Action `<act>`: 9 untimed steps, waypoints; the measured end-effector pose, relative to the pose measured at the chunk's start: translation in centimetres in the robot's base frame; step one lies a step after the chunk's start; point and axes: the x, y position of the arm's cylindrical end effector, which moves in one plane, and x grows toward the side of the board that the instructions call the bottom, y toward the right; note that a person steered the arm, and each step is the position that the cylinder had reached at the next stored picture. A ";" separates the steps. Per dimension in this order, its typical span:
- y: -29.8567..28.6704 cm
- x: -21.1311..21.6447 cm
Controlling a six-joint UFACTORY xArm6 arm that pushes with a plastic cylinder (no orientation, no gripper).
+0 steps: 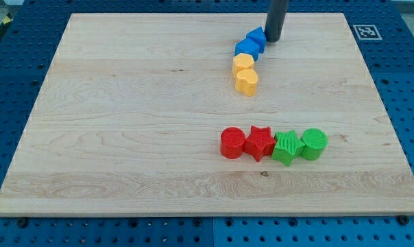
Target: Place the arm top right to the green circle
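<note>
Pale wooden board [125, 123] lies on a blue perforated bench, with a fiducial marker [363, 31] at the board's top-right corner. Near the view's top, my tip [273, 39] rests on the wood just right of, and apparently touching, a blue block [256, 38]; a second blue block [246, 48] sits below-left of it, followed by two yellow blocks, the upper [242, 63] and the lower [247, 81], all four forming a short touching chain. I carry no jaws at all, only the dark rod, so nothing is gripped or held.

Lower down, well apart from that chain, a touching row runs across the board: red circle [232, 143], red star [260, 143], green star [286, 147], and at the view's right end the green circle [314, 143]. That green circle is my target; the spot I want is the bare wood above and to its right.

Judging the route, the way down the right side looks open. The risk is mostly at the end: coming in too low or too far left would nudge the green circle and shove the whole row, since the pieces touch. Pulling away carelessly leftward could also drag the blue block and disturb the chain.
</note>
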 end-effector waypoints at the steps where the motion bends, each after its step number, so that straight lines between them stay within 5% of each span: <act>1: -1.9 0.0; 6: 4.4 3.0; 9: 7.9 13.6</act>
